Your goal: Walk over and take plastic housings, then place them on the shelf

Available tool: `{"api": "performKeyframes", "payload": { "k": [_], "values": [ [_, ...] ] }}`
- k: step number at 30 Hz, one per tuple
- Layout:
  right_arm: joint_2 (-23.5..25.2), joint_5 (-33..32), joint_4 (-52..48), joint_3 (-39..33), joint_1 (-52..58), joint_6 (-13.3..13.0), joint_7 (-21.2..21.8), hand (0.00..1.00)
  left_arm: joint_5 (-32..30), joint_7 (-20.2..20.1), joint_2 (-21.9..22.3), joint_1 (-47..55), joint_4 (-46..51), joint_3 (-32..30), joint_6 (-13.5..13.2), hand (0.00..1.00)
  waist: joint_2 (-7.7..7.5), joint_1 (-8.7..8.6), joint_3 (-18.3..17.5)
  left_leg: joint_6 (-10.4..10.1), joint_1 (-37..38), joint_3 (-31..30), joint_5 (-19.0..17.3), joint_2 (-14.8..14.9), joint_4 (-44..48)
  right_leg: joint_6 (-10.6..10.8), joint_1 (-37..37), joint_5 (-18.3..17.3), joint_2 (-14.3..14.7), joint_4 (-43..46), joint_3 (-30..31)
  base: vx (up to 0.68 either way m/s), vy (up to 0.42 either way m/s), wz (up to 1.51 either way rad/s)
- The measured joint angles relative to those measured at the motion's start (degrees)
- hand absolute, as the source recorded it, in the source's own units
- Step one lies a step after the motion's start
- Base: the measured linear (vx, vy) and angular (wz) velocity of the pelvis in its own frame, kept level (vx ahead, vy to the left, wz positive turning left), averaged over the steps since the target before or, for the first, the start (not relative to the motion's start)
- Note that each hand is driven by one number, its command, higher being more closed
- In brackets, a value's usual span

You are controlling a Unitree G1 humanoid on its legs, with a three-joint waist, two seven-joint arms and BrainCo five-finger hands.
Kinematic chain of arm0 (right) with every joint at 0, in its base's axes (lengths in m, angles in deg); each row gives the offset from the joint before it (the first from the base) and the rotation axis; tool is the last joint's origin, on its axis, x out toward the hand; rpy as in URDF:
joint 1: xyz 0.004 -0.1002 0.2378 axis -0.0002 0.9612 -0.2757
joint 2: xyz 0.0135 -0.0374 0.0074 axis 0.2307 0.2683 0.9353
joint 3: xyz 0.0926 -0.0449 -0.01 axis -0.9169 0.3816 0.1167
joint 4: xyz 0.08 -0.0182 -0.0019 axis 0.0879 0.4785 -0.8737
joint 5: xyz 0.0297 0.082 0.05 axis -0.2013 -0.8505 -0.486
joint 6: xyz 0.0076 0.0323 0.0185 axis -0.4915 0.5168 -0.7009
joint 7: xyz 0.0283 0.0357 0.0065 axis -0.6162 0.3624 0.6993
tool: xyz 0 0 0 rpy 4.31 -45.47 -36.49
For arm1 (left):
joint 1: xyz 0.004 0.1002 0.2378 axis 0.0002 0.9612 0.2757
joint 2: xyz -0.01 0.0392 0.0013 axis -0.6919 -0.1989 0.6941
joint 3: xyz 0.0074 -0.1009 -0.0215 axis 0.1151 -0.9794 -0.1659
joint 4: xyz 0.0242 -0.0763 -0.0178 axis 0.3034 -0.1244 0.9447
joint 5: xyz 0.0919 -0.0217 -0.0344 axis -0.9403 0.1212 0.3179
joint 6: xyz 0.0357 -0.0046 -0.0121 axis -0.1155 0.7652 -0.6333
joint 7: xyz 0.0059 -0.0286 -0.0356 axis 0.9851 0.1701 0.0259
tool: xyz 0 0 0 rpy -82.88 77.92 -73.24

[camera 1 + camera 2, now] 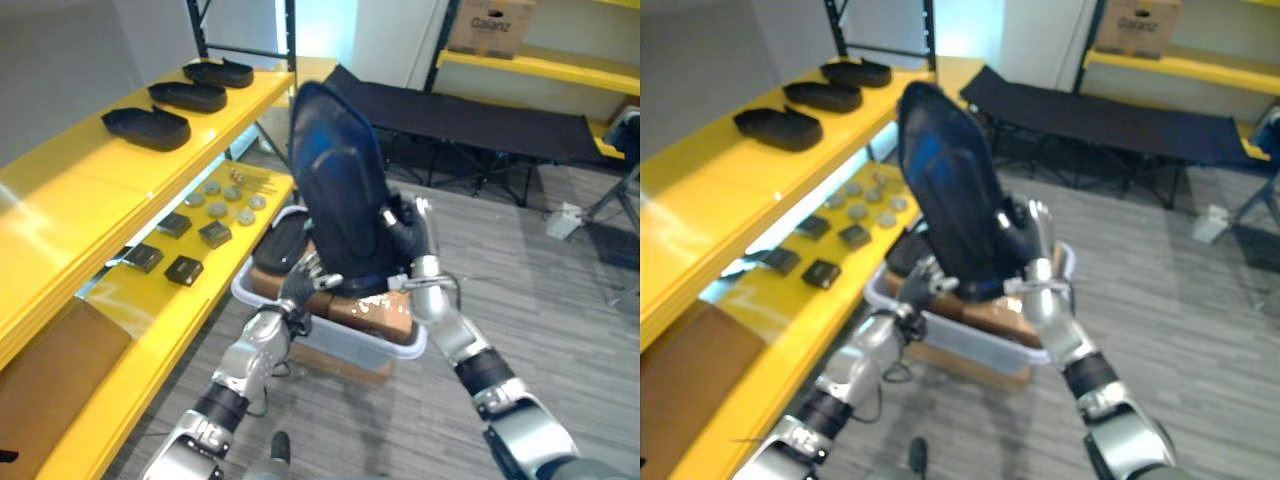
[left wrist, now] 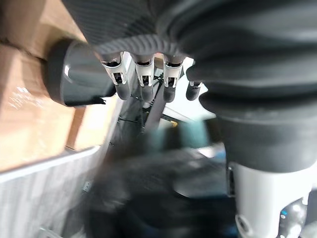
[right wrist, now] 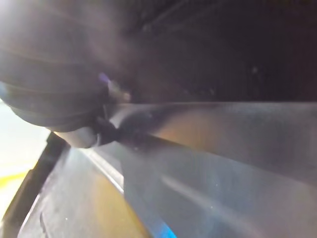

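The housing [image 1: 340, 190] stands on end over the bin [image 1: 390, 350], its long axis tipped far-left, the right hand [image 1: 408, 238] pinching its right edge and the left hand [image 1: 298, 285] open near its lower left edge with straight fingers, while the shelf [image 1: 90, 190] lies to its left.

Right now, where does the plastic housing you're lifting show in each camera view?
Left eye view: black plastic housing at centre, on end and tilted, above the white bin.
Right eye view: same housing, slightly left of centre, above the bin.
Left wrist view: a blurred dark shape; cannot tell whether it is this housing.
Right wrist view: its dark glossy surface, very close.
Shared landmark: the white bin, in both eye views.
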Motion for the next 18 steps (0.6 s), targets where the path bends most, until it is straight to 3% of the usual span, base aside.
{"api": "performKeyframes", "payload": {
  "k": [4,12,13,18],
  "values": [
    [1.01,1.32,1.89,0.87,1.14,-0.08,0.48,1.00,0.56,0.05,0.33,-0.01,-1.25,0.10,-1.84,0.00,-0.61,-0.02,-0.60,0.00,-0.01,-0.03,0.00,0.00,0.00,0.00,-0.02,-0.01,0.00,-0.01,-0.02,0.00,0.000,0.00],
    [1.42,1.68,4.24,1.55,1.52,-0.95,0.34,1.00,2.25,0.23,0.32,0.03,-2.88,1.36,-2.63,0.00,-0.99,-0.02,-1.03,-0.02,-0.04,-0.41,-0.01,-0.10,0.01,0.00,-0.01,-0.01,-0.08,0.00,-0.13,0.00,0.000,0.00],
    [1.41,1.69,4.33,1.57,1.54,-1.18,0.31,1.00,2.25,0.30,0.32,0.03,-2.88,1.42,-2.63,1.00,-0.99,-0.02,-1.03,-0.03,-0.04,-0.42,-0.01,-0.11,0.00,0.01,-0.01,-0.01,-0.09,0.00,-0.14,0.00,0.000,0.00],
    [1.45,1.65,5.48,2.79,2.28,-2.69,-1.19,1.00,2.10,2.31,0.33,0.05,-2.88,1.90,-2.64,1.00,-1.03,0.06,-1.06,-0.03,-0.05,-0.50,-0.01,-0.16,0.01,0.01,0.00,-0.02,-0.13,0.00,-0.20,0.00,0.000,0.00]
  ]
}}
